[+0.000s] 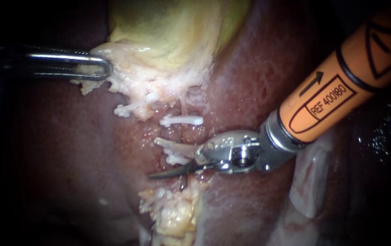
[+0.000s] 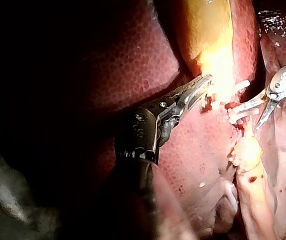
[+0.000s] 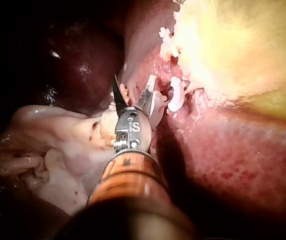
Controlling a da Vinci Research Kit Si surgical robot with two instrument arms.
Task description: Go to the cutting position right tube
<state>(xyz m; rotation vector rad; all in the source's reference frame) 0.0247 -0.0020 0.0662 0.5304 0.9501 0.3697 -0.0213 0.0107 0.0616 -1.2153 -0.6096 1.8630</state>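
Left instrument (image 1: 99, 68); right instrument (image 1: 153, 158) — three clips (image 1: 181, 120) (image 1: 129, 108) (image 1: 176, 159)

You have no table in sight: the liver (image 1: 58, 150), dark red and wet, is the bed. The yellow-green gallbladder (image 1: 172, 27) lies on it, its pale ragged edge toward the middle. Beside that edge, white clips (image 1: 181, 120) sit in the liver's groove, with a yellowish fatty lump (image 1: 172, 214) near them.

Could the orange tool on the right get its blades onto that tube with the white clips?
Probably yes: my right instrument, blades open, sits right at the clipped tube with nothing between them, and my left instrument grips the pale tissue well clear of it.
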